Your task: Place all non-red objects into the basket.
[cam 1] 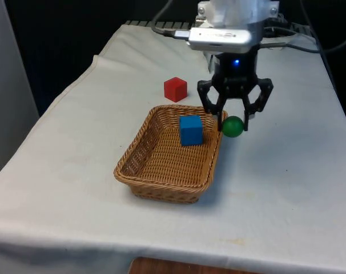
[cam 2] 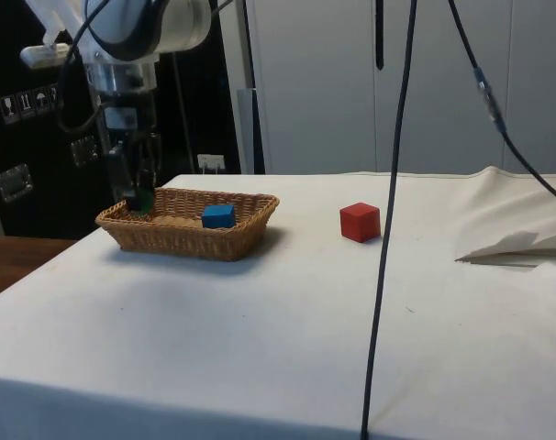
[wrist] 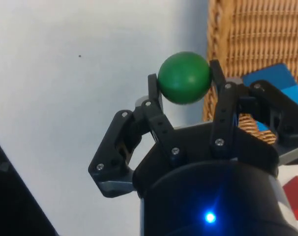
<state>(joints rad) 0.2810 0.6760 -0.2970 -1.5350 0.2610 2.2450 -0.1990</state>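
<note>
Gripping green ball (wrist: 184, 77) between my gripper's (cam 1: 234, 121) fingers, just outside the basket's (cam 1: 140, 153) rim on the front view's right. Blue cube (cam 1: 190, 129) sits inside the basket. Farther back, red cube (cam 1: 175, 89) on cloth.

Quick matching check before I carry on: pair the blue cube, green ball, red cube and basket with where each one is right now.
Things:
1. blue cube
2. green ball
3. red cube
4. basket

Places:
A. on the cloth, outside the basket
B. gripped between the gripper's fingers
C. inside the basket
D. standing on the cloth, holding one cube

Pairs: 1-C, 2-B, 3-A, 4-D
</note>
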